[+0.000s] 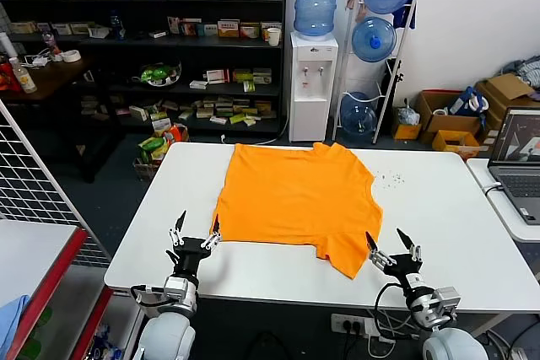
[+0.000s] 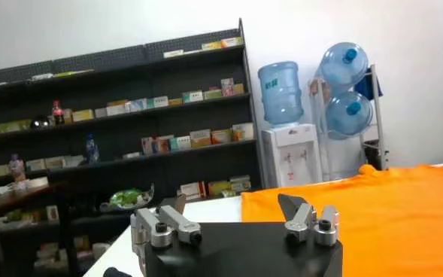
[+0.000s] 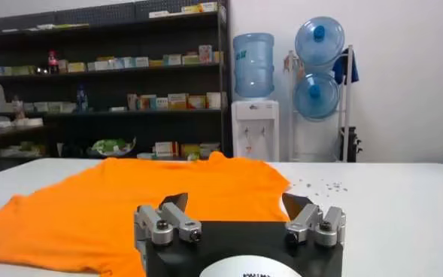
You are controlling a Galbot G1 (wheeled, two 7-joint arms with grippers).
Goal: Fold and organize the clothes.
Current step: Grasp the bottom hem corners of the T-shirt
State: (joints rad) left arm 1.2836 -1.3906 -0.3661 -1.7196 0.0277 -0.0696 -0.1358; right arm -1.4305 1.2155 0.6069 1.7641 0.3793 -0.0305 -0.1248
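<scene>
Orange T-shirt (image 1: 295, 200) spread flat mid-tabletop (image 1: 447, 217), unfolded.
Left gripper (image 1: 196, 232) and right gripper (image 1: 391, 249) at near edge, jaws spread; risk of bunching soft fabric.

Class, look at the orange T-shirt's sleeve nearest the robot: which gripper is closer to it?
Right. The right gripper sits open just beside that sleeve of the T-shirt; the left gripper, also open, is at the shirt's opposite near corner.

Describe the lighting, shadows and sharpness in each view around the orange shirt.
Head view: even indoor light, orange T-shirt sharp, only a faint shadow along its near edge on the white table. Left wrist view: softer, tilted, shelves hazy. Right wrist view: shirt evenly lit, no glare, right gripper close and slightly blurred.
</scene>
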